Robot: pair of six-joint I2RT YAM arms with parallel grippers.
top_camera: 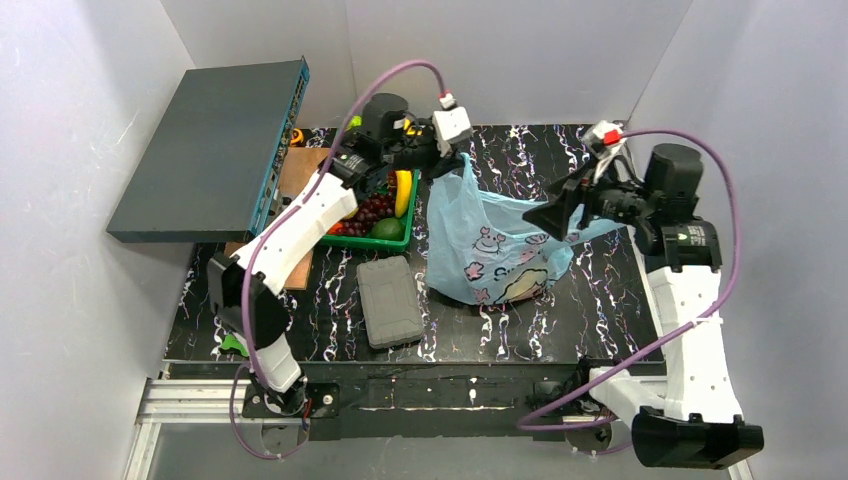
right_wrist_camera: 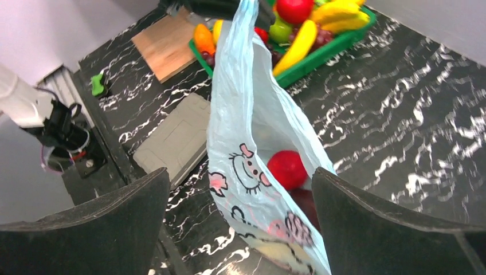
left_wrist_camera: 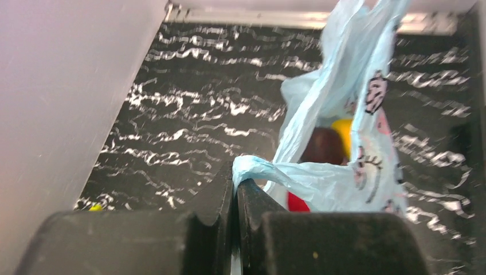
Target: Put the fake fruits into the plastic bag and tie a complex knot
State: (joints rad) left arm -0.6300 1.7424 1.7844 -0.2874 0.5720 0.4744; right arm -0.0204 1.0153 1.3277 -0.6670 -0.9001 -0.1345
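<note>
The light-blue plastic bag (top_camera: 490, 245) stands mid-table, its mouth pulled up. My left gripper (top_camera: 455, 155) is shut on a twisted bag handle (left_wrist_camera: 252, 167) and holds it up by the tray. Through the opening I see a dark plum (left_wrist_camera: 322, 146), something yellow (left_wrist_camera: 344, 130) and a red fruit (left_wrist_camera: 295, 201). My right gripper (top_camera: 558, 218) is open at the bag's right side. In the right wrist view its gripper (right_wrist_camera: 240, 172) straddles the bag wall (right_wrist_camera: 240, 120), with a red apple (right_wrist_camera: 286, 168) inside. More fake fruits, among them a banana (right_wrist_camera: 298, 40) and grapes (top_camera: 372, 210), lie in the green tray (top_camera: 385, 243).
A grey ribbed case (top_camera: 390, 300) lies in front of the tray, left of the bag. A big dark flat box (top_camera: 215, 145) leans at the back left over a wooden board (top_camera: 300, 170). A small green piece (top_camera: 232, 345) sits near the left front edge. White walls close the sides.
</note>
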